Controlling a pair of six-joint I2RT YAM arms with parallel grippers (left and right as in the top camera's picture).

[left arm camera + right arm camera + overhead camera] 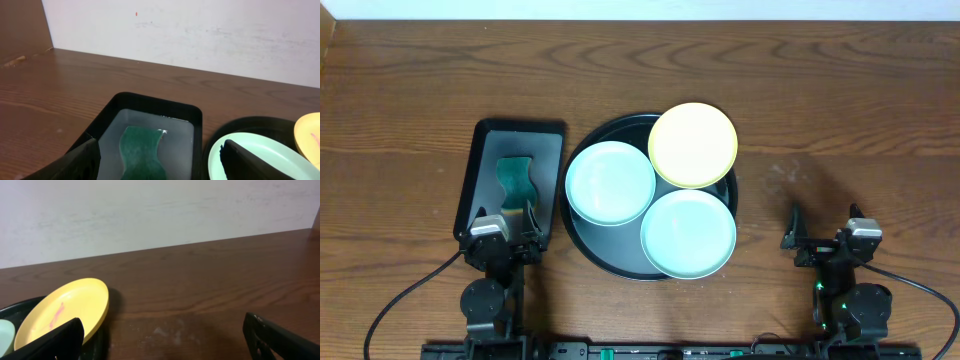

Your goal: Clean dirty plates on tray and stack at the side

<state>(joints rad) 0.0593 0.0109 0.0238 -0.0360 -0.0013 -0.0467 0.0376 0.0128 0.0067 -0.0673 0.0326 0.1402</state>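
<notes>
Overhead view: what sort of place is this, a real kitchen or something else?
Probably a lab test bench, not a kitchen: a wooden table against a plain white wall, the left arm and right arm mounted at its near edge, and a sponge in a small rectangular tray beside the plates.

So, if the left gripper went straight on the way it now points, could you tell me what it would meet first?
Most likely the white wall at the back of the table, straight ahead of the left gripper. Kept level, it would pass above the sponge.
</notes>
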